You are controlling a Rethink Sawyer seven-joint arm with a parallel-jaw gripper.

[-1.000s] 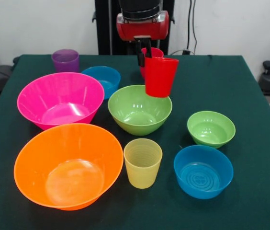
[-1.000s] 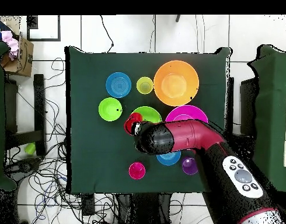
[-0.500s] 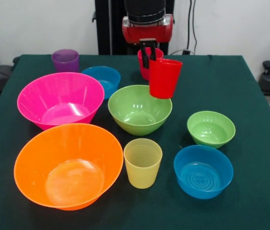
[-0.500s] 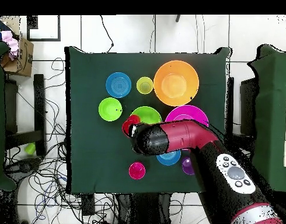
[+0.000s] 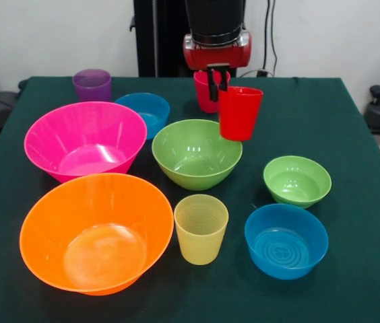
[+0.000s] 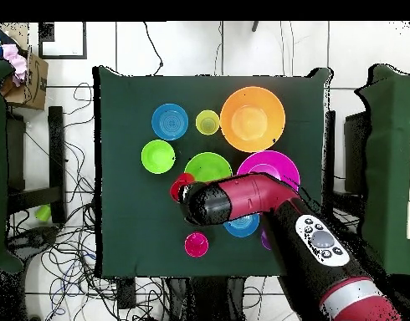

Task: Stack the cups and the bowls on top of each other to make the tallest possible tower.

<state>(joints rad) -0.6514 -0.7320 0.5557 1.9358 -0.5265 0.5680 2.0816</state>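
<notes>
Though crowded, dark green table (image 5: 352, 114)

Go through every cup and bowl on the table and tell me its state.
bright red cup: lifted, held by the hand
pinkish-red cup: upright, empty
purple cup: upright
yellow cup: upright, empty
bowls, such as the orange bowl: upright, empty, none stacked

green table (image 5: 352, 121) | six bowls (image 5: 96, 232) | three cups (image 5: 201, 229) standing on it
</notes>
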